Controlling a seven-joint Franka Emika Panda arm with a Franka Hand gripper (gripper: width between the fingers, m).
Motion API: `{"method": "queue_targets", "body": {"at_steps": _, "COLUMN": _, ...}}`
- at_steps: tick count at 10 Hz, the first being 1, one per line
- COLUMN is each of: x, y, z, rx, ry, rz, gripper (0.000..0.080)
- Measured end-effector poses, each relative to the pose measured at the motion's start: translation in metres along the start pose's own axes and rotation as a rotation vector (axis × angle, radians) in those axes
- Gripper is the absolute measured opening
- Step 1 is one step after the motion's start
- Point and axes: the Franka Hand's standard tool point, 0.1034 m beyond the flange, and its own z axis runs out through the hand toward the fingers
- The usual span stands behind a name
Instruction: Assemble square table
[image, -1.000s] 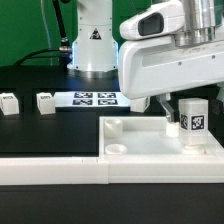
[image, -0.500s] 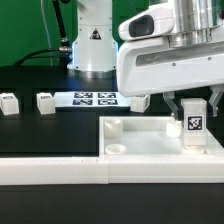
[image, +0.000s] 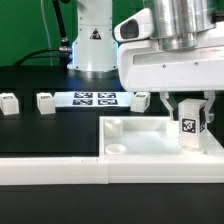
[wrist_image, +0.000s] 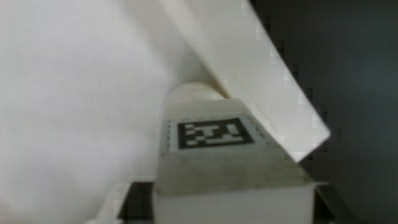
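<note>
On my feed the black desk (image: 40, 135) carries the square tabletop (image: 104, 135) at the exterior view's right, just behind the long white border rail (image: 55, 170) along the front. Farther back the marker board (image: 93, 98) lies flat, with one loose leg (image: 45, 101) and a second leg (image: 10, 103) to its left. A third leg (image: 141, 99) sits beside its right end.

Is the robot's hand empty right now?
No, its jaws are shut on an upright tagged white leg over the square tabletop.

A leg (image: 190, 127) is upright inside the tabletop's (image: 140, 139) rim.
</note>
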Motion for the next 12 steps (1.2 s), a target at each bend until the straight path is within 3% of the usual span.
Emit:
{"method": "queue_targets", "body": {"at_steps": 3, "x": -0.004, "y": 0.0, "z": 0.001, "rx": 0.051, "ry": -0.016, "rz": 0.422, "gripper": 0.0295}}
{"method": "queue_targets", "body": {"at_steps": 5, "x": -0.004, "y": 0.0, "z": 0.001, "rx": 0.057, "ry": -0.028, "rz": 0.447, "gripper": 0.0295}}
{"method": "queue_targets", "body": {"at_steps": 6, "x": -0.005, "y": 0.0, "z": 0.002, "rx": 0.056, "ry": -0.029, "rz": 0.439, "gripper": 0.0392}}
{"method": "queue_targets", "body": {"at_steps": 7, "x": -0.005, "y": 0.0, "z": 0.002, "rx": 0.057, "ry": -0.027, "rz": 0.39, "gripper": 0.0572}}
{"method": "queue_targets", "body": {"at_steps": 10, "x": -0.019, "y": 0.0, "z": 0.001, "rx": -0.036, "ry": -0.041, "rz": -0.187, "gripper": 0.0635}}
{"method": "queue_targets", "body": {"at_steps": 12, "x": -0.016, "y": 0.0, "z": 0.001, "rx": -0.026, "ry": -0.04, "rz": -0.292, "gripper": 0.0646}}
